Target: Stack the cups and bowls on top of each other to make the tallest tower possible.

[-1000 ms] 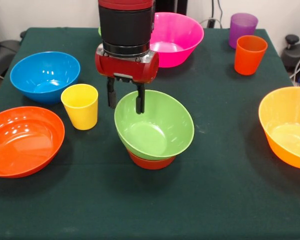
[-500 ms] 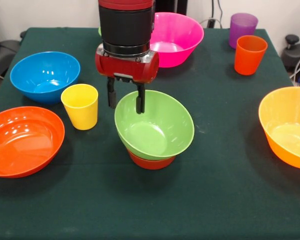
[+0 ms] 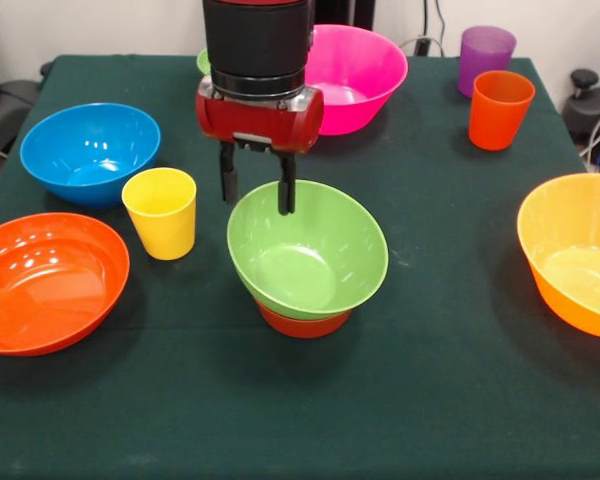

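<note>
A medium green bowl (image 3: 310,265) sits nested on a small red-orange bowl (image 3: 302,325) at the table's middle. My gripper (image 3: 256,205) hangs over the green bowl's far-left rim, open, one finger outside the rim and one over the inside, holding nothing. A yellow cup (image 3: 162,212) stands just left of it. An orange cup (image 3: 499,108) and a purple cup (image 3: 484,55) stand at the far right. The large yellow-orange bowl (image 3: 578,250) is at the right edge. A small green bowl (image 3: 202,62) is mostly hidden behind the arm.
A blue bowl (image 3: 88,152) sits at the left, a shallow orange bowl (image 3: 45,280) at the near left, and a large pink bowl (image 3: 355,75) at the far middle behind the arm. The table has a dark green cloth (image 3: 430,400).
My gripper has risen a little and shifted slightly right over the green bowl's rim. The bowls and cups have stayed in place.
</note>
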